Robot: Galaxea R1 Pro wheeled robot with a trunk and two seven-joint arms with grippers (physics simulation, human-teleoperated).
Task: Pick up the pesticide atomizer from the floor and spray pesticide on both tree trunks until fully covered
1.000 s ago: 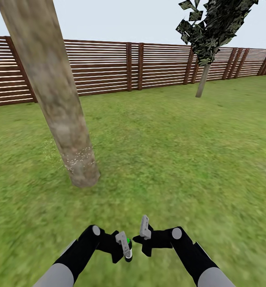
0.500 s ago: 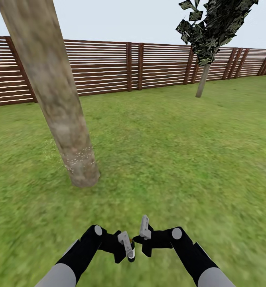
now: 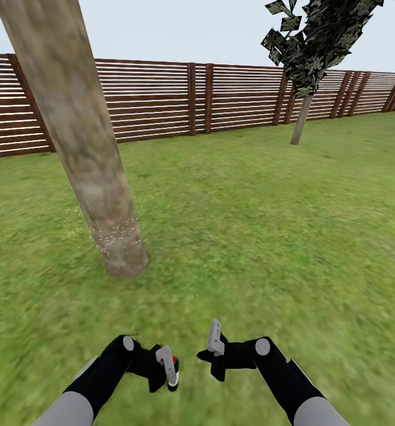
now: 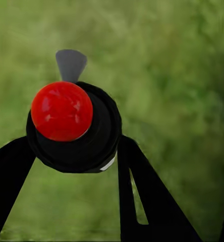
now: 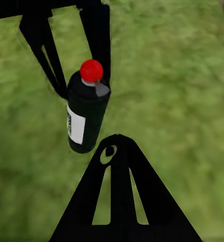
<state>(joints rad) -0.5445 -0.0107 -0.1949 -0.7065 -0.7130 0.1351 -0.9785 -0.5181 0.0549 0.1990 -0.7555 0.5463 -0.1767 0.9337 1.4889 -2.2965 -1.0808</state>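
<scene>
In the head view my left gripper point(image 3: 167, 371) is low over the grass, shut on the pesticide atomizer point(image 3: 173, 368), a black bottle with a white label and a red knob. The left wrist view looks down on the atomizer's red top point(image 4: 61, 111) between the black fingers. The right wrist view shows the atomizer point(image 5: 87, 118) upright in the left gripper's fingers point(image 5: 98, 35). My right gripper point(image 3: 214, 338) is beside it, shut and empty. A thick beige-grey tree trunk point(image 3: 82, 148) leans at the left, with white pesticide specks point(image 3: 119, 232) near its base. A second tree point(image 3: 302, 115) stands far right by the fence.
Green lawn point(image 3: 250, 236) stretches ahead to a brown slatted fence point(image 3: 161, 100) across the back. The near trunk's base point(image 3: 126, 266) stands ahead and left of the arms.
My left arm has shifted leftwards with the atomizer. The atomizer's top showed green one second ago and is red now. The right arm and the trees are unchanged.
</scene>
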